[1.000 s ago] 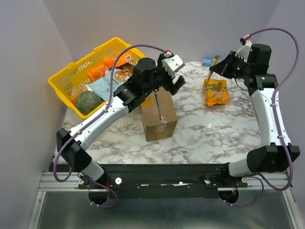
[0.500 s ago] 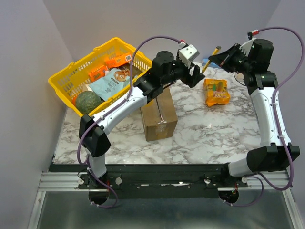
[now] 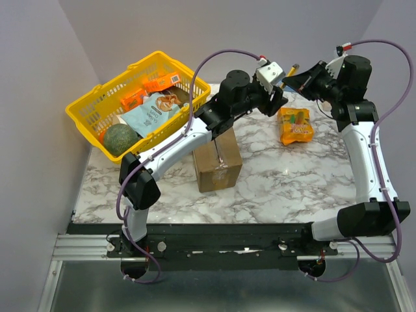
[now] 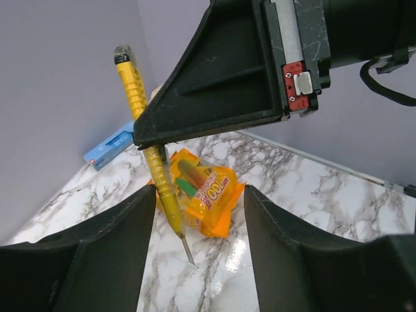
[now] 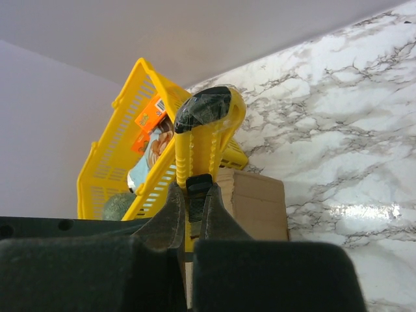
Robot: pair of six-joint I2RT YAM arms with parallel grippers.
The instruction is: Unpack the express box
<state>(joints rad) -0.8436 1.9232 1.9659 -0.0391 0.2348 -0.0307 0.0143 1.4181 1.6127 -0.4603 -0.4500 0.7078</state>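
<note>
Marble surface [image 3: 279, 175]: left gripper [image 4: 198, 260] swung off express box [image 3: 218, 162], jaws part-open and empty, at utility knife [image 4: 133, 84] clamped in right gripper [image 5: 190, 195]; handover likely.

bright even light, glare spots on marble table [image 4: 237, 250].

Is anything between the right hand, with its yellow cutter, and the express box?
Yes: the left arm lies across the far end of the express box, and the open left hand sits by the cutter, between the right hand and box.
</note>
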